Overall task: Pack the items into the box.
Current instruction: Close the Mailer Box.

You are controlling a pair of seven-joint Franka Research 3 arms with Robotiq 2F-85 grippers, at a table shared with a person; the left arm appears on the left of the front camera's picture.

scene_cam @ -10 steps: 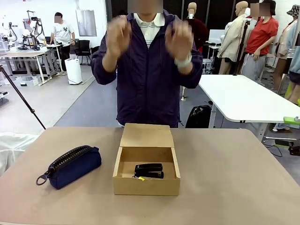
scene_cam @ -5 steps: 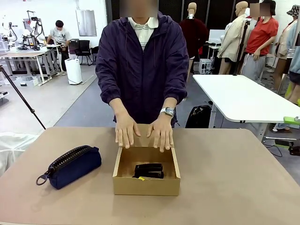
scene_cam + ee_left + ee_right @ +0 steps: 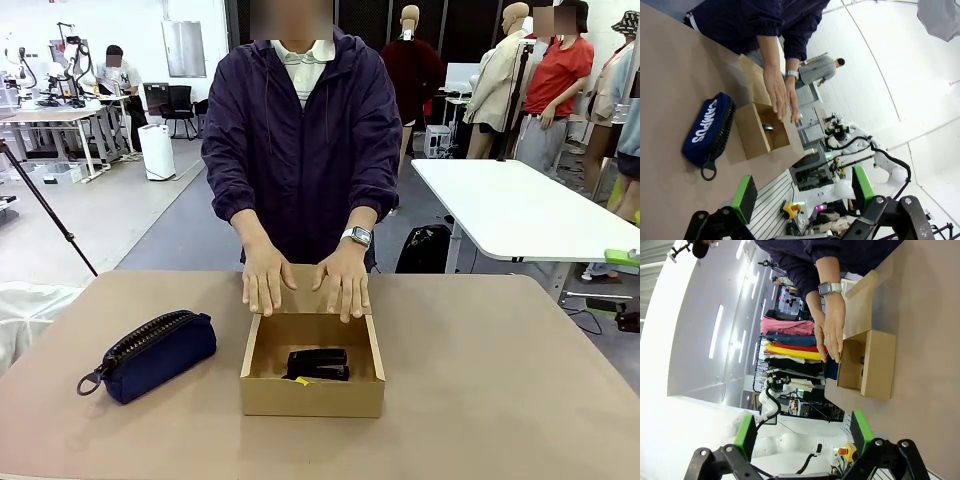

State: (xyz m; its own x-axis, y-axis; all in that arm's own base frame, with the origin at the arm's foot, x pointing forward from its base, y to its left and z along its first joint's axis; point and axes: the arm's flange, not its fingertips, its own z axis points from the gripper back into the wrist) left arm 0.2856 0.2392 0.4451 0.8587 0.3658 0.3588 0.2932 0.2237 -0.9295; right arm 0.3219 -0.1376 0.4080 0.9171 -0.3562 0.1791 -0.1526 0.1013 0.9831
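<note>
Left wrist view: left gripper [image 3: 802, 192] spread wide, empty; right gripper [image 3: 802, 434] likewise. Beyond, the stapler [image 3: 318, 364] lies in the box [image 3: 312, 397] (the pen [image 3: 300, 381] beside it mostly hidden, only a yellow tip showing). A person's hand with a watch [image 3: 343, 283] and the other hand [image 3: 267, 280] press the flap [image 3: 306, 285]; pouch [image 3: 160, 355] nearby.
</note>
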